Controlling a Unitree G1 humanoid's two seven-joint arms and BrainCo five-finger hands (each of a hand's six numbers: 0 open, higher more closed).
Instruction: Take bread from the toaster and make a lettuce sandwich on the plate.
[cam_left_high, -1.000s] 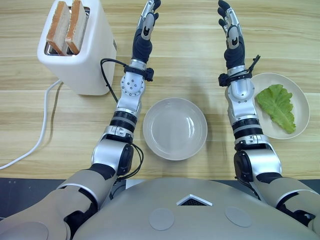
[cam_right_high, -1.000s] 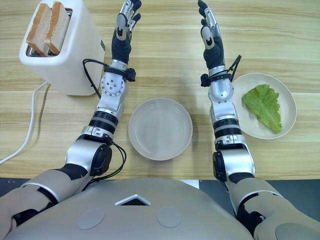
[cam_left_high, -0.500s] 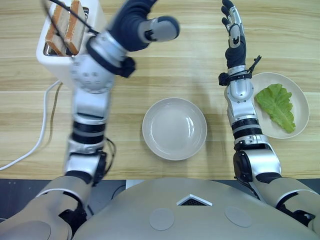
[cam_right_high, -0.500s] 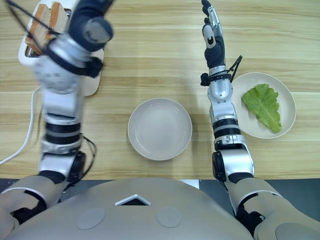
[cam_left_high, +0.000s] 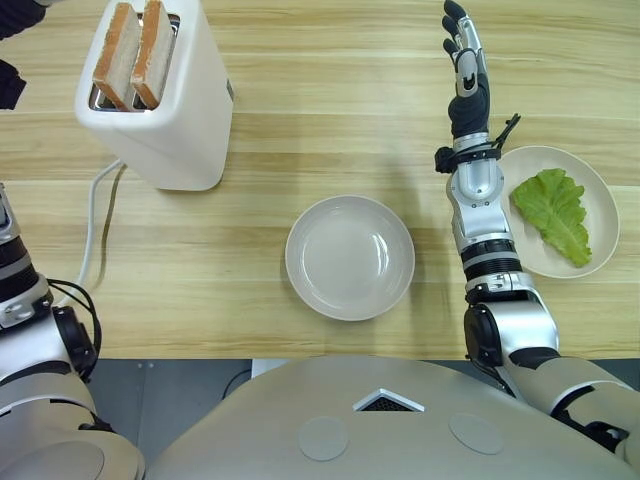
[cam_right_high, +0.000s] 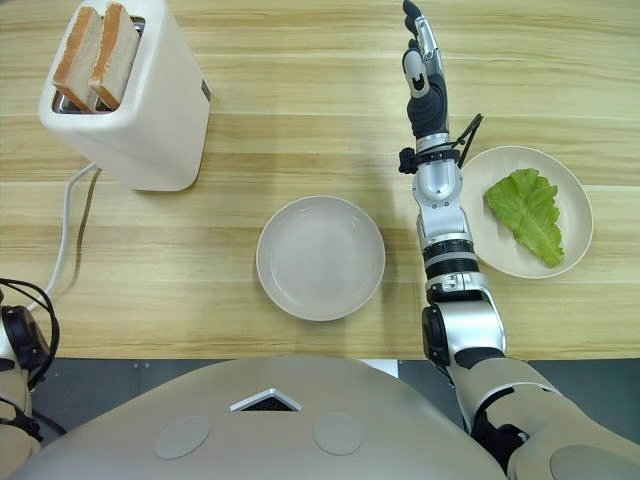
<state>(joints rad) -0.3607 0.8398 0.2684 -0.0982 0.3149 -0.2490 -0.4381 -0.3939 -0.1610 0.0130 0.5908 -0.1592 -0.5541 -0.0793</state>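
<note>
A white toaster (cam_left_high: 165, 110) stands at the back left with two bread slices (cam_left_high: 133, 52) sticking up out of its slots. In the middle of the table lies an empty round plate (cam_left_high: 349, 257). A second plate (cam_left_high: 595, 190) at the right holds a green lettuce leaf (cam_left_high: 555, 212). My right hand (cam_left_high: 465, 55) is open, fingers stretched forward, over the bare table just left of and beyond the lettuce plate. A dark part of my left hand (cam_left_high: 12, 20) shows at the top left corner, left of the toaster and apart from it.
The toaster's white cable (cam_left_high: 92, 225) runs down the left side of the wooden table toward its front edge. My left forearm (cam_left_high: 8, 270) stands along the left edge of the view. Bare wood lies between the toaster and the right hand.
My left arm has swung from beside the toaster's right side, up and across, out to the far left edge. The right hand has barely moved. Toaster, bread and plates are unmoved.
</note>
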